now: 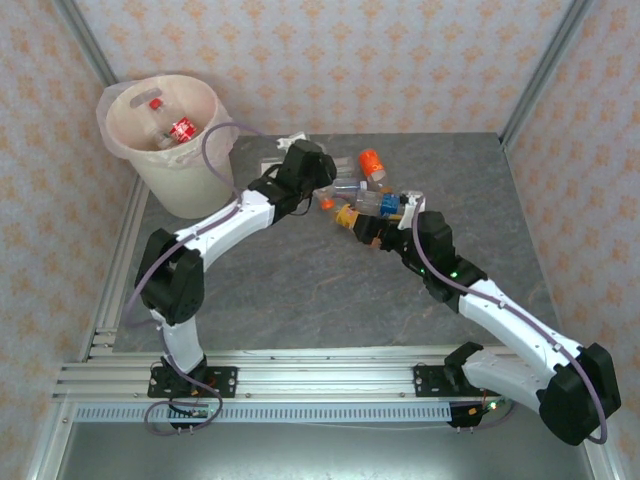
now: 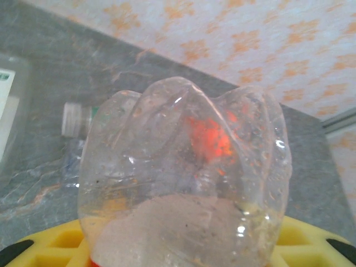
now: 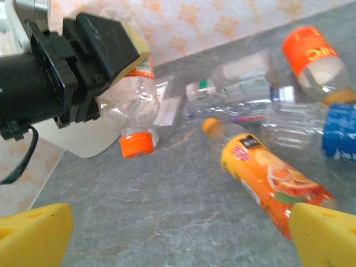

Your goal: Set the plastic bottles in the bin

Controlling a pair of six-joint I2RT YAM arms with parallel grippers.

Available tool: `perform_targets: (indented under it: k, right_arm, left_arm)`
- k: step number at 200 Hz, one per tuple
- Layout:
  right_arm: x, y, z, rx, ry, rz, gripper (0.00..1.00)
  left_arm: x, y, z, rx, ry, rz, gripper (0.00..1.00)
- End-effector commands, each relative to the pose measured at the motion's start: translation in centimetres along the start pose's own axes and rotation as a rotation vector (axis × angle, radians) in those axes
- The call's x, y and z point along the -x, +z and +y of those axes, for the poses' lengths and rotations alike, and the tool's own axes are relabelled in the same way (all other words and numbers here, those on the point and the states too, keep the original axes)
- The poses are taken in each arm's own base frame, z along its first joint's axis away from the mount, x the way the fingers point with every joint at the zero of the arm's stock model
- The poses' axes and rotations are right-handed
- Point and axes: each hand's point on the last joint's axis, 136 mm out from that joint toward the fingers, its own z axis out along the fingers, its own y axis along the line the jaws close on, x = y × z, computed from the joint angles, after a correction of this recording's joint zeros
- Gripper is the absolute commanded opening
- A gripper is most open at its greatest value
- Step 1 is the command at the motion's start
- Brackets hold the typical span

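While gripped in the left hand (image 2: pixel 178 247), orange-capped bottle (image 3: pixel 131 103) near-upright, cap down; right hand (image 3: pixel 178 233) spread wide, empty.

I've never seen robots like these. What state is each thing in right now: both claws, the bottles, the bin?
left gripper: shut on the orange-capped bottle
orange-capped bottle: held, cap pointing down
right gripper: open, empty
yellow-labelled bottle: capped, lying on the table
bin: upright, bag-lined
red-labelled bottle: lying inside the bin
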Motion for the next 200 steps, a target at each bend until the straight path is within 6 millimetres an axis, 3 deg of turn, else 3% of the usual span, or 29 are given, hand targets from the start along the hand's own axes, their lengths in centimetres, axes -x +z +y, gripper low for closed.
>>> perform_targets:
  k: [1,29,56,116,146,200]
  right_arm:
    - [1.3,-0.6,2.3,0.12,-0.101,-0.065,0.99]
    - [1.7,-0.7,2.8,0.14,-0.141,-0.077,0.99]
    - [2.1,-0.7,3.3,0.159,-0.142,-0.077,0.99]
    - [2.3,0.2,3.4,0.147,-0.109,-0.057,0.99]
    - [2.4,0.3,3.8,0.16,-0.099,-0.045,0.99]
    - [1.8,0.2,3.6,0.154,-0.098,-0.01,0.99]
  left_arm:
    - [3.2,-3.3,-2.3,-0.071,0.077,-0.055,0.51]
    - [5.2,-5.7,-2.4,-0.066,0.129,-0.085,0.5]
    - [8.0,-8.1,-1.3,-0.013,0.177,-0.133,0.5]
    - [16.0,-12.6,2.3,0.105,0.232,-0.252,0.5]
    - [19.1,-14.2,2.9,0.156,0.29,-0.308,0.5]
    - [26.4,-19.1,6.0,0.371,0.347,-0.509,0.51]
